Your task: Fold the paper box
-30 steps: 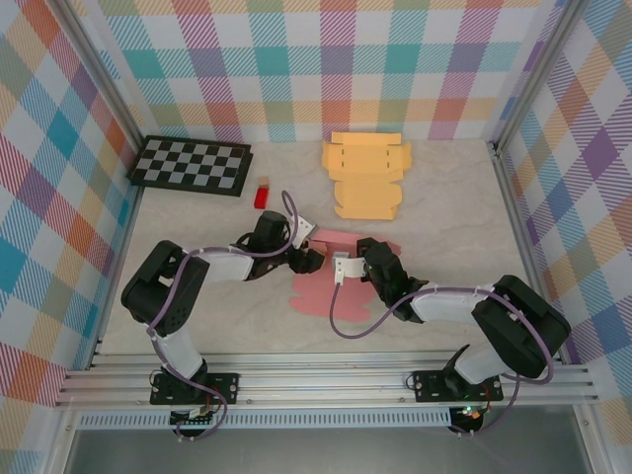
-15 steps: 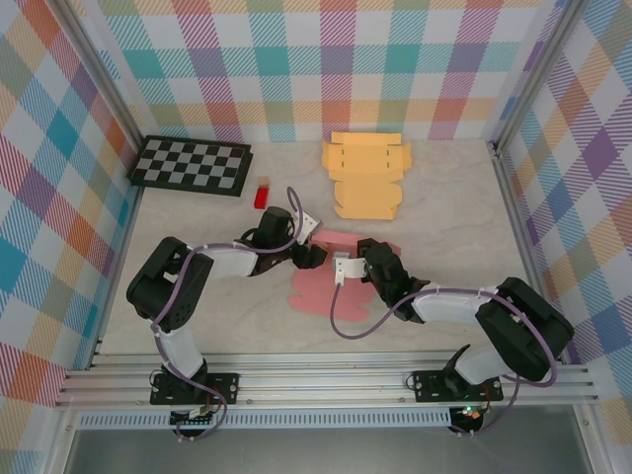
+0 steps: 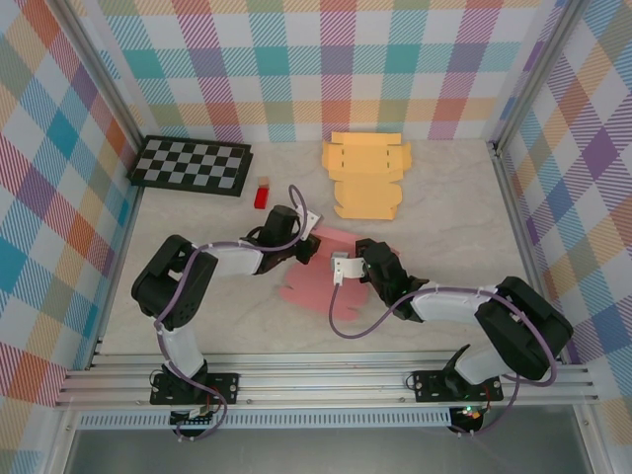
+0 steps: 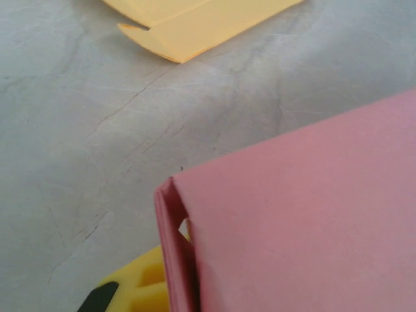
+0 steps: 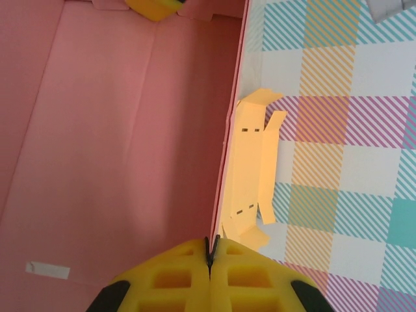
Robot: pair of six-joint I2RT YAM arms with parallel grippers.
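The pink paper box point(image 3: 314, 279) lies partly folded mid-table, one panel raised between the two arms. My left gripper point(image 3: 308, 247) is shut on its far folded edge. In the left wrist view the doubled pink edge point(image 4: 170, 247) sits against one yellow finger point(image 4: 133, 289), and the sheet hides the other finger. My right gripper point(image 3: 346, 269) is shut on the box's far edge. In the right wrist view its yellow fingers point(image 5: 175, 279) meet with the thin pink edge point(image 5: 227, 162) pinched between them.
A flat orange box blank point(image 3: 365, 176) lies at the back, behind the pink box. A checkerboard point(image 3: 191, 164) and a small red block point(image 3: 262, 194) sit at the back left. Plaid walls and metal frame rails enclose the table.
My left gripper has closed on the pink box's far edge. The pink sheet has shifted, and its near corner has slid left. The right gripper has stayed shut in place.
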